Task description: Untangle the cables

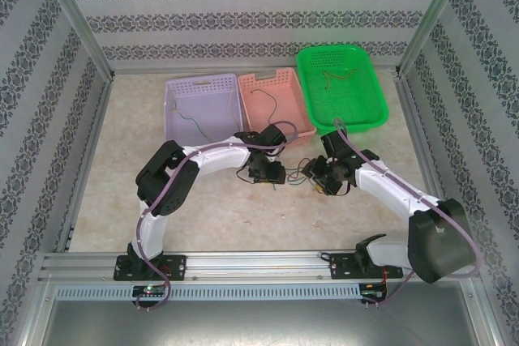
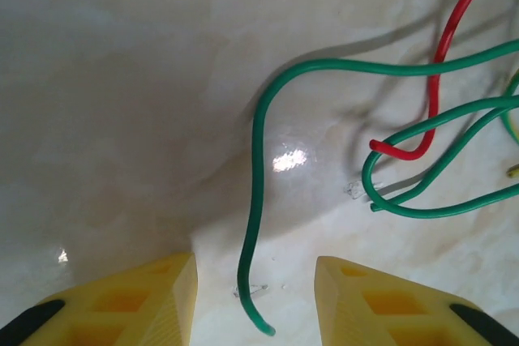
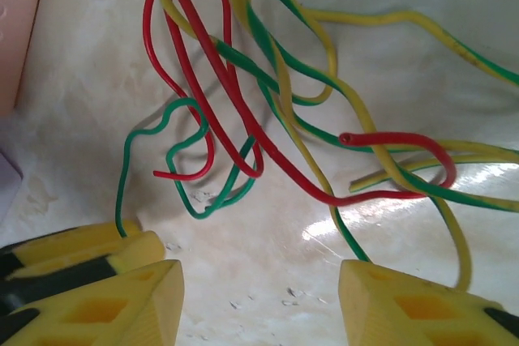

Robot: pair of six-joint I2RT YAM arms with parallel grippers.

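Partly done: sorted cables point(image 1: 195, 126) lie in the lilac basket point(image 1: 172, 107), pink basket point(image 1: 268, 80) and green basket point(image 1: 369, 115); a knot point(image 3: 243, 119) of green, red and yellow cables is left on the surface point(image 1: 162, 200) between the arms, its loops crossing. Left jaws released, straddling a loose green cable end point(image 2: 253, 200); right jaws released, empty, facing the knot

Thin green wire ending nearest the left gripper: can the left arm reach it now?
Probably yes: the thin green wire ends on bare table between the fingers of the open left gripper, nothing covering it.
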